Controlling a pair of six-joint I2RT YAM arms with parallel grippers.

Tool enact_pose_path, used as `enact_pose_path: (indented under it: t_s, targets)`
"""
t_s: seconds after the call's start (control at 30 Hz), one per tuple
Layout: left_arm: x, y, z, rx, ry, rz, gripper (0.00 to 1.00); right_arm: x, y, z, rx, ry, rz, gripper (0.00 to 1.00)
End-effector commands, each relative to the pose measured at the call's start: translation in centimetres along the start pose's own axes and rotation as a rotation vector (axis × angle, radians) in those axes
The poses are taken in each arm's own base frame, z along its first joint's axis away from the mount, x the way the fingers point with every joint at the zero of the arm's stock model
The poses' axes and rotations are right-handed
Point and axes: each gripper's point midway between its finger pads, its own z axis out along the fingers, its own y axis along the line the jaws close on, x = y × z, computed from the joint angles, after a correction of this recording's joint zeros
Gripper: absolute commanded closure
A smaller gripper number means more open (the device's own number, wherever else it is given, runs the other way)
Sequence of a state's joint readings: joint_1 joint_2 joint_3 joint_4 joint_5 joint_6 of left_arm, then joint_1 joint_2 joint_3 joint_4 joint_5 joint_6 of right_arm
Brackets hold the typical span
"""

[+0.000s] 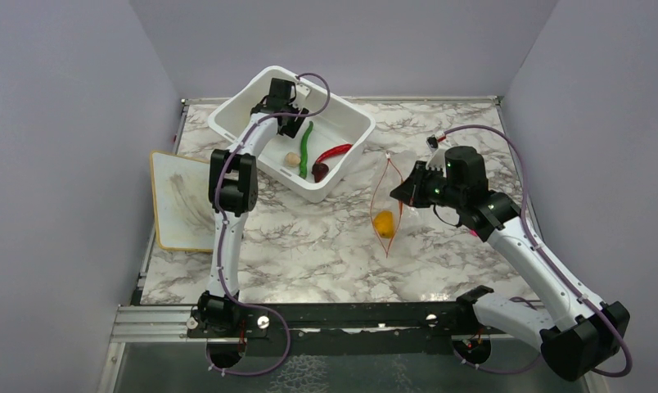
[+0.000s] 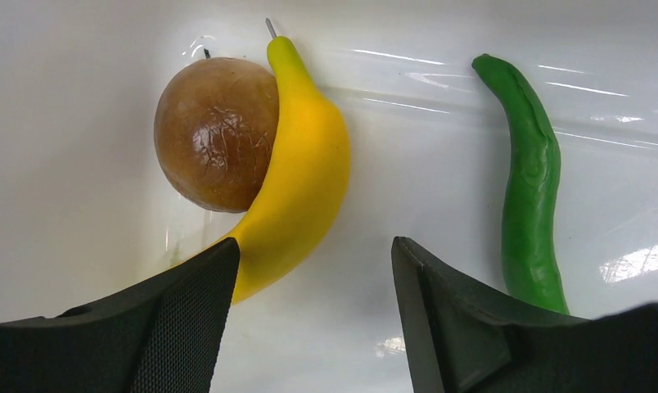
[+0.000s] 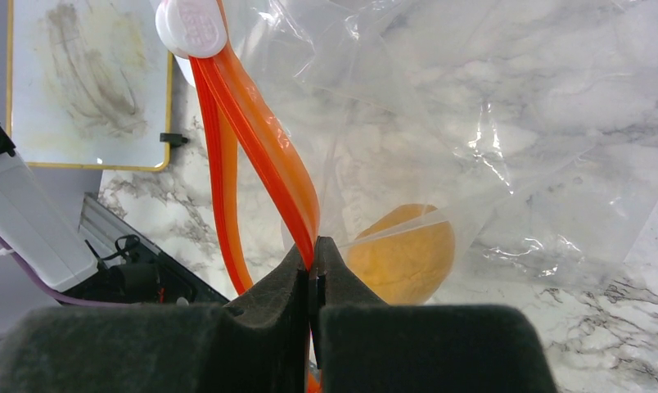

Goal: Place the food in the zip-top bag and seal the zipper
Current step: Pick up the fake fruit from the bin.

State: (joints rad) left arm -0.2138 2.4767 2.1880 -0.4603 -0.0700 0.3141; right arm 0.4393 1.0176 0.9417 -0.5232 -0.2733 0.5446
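The orange-red zipper strip (image 3: pixel 268 147) of the clear crinkly bag (image 3: pixel 514 164), running near-to-far, is pinched in the closed right gripper (image 3: pixel 313 246). The left gripper (image 2: pixel 313 250) is held spread above the yellow toy banana (image 2: pixel 305 155).

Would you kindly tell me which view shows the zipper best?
The right wrist view: the zipper looms close, pinched in the right tool. The top view shows it only as a thin orange loop; the left wrist view, not at all.

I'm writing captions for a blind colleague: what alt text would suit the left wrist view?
The left fingers, spread open, hang over the floor of a white tub, with a yellow banana curved against a brown ball just ahead of them. A long green pod lies apart on the right.
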Motion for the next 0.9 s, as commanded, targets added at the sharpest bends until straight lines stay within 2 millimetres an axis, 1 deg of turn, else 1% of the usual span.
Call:
enact_pose_path:
  t_s: [0.0,0.27,0.37,0.4,0.5,0.6,0.7,0.8,0.87]
  targets:
    - [0.0,0.3,1.2,0.017,-0.024,0.0,0.28,-1.0,0.3,-0.5,0.005,-0.037,-0.015,0.99]
    - [0.1,0.3,2.7,0.009,-0.034,-0.001,0.28,-1.3,-0.1,-1.2,0.034,-0.06,-0.027,0.99]
    - [0.2,-0.5,2.7,0.046,-0.039,-0.009,0.42,-1.0,-0.2,-1.2,0.034,-0.055,-0.023,0.99]
    - [0.2,-0.6,2.6,0.048,-0.037,-0.017,0.45,-0.9,-0.3,-1.1,0.035,-0.053,-0.021,0.99]
    - [0.4,-0.4,1.8,0.04,-0.028,-0.034,0.47,-0.8,-0.2,-1.1,0.027,-0.053,-0.017,0.99]
    - [-0.2,-0.3,0.6,0.036,-0.037,-0.046,0.51,-0.9,0.0,-1.1,0.019,-0.059,-0.016,0.99]
    - [-0.9,0.0,-0.5,0.031,-0.053,-0.061,0.59,-0.7,0.0,-0.9,0.009,-0.057,-0.014,0.99]
    - [-1.6,-0.1,-1.6,0.038,-0.067,-0.089,0.66,-0.5,0.0,-0.7,0.004,-0.045,-0.012,0.99]
    - [-1.9,-0.7,-2.3,0.048,-0.07,-0.093,0.68,-0.3,-0.1,-0.7,0.004,-0.046,-0.012,0.99]
